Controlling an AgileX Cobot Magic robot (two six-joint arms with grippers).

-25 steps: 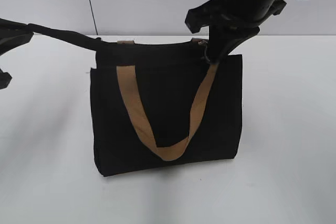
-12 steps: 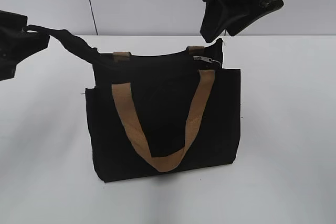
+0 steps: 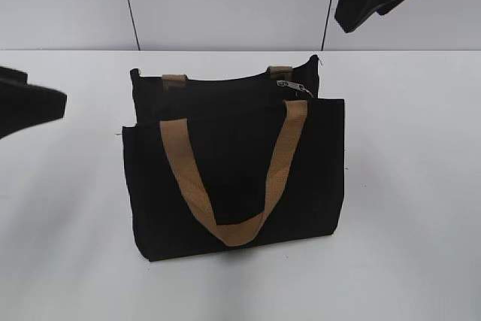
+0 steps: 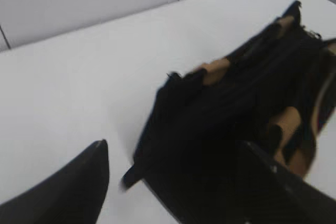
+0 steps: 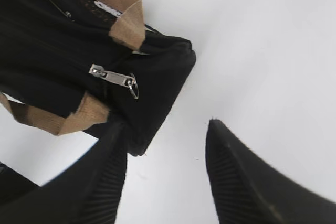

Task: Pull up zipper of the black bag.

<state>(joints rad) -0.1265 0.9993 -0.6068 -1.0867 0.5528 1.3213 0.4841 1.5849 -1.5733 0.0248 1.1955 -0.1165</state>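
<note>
The black bag (image 3: 237,171) stands upright on the white table, its tan handle (image 3: 225,223) hanging down the front. The zipper's silvery pull tab (image 3: 293,86) lies at the right end of the bag's top edge; it also shows in the right wrist view (image 5: 113,77). My right gripper (image 5: 165,150) is open and empty, raised above and right of the bag (image 5: 79,35). My left gripper (image 4: 173,171) is open and empty, just left of the bag (image 4: 220,119), whose small end tab has dropped back out of the fingers.
The white table (image 3: 406,186) stretches around the bag on all sides. A pale wall (image 3: 225,5) with dark vertical seams stands behind the table.
My left gripper let go of the bag's left end strip, which dropped back, and moved toward the front. My right gripper released the pull tab and rose up and to the right.
</note>
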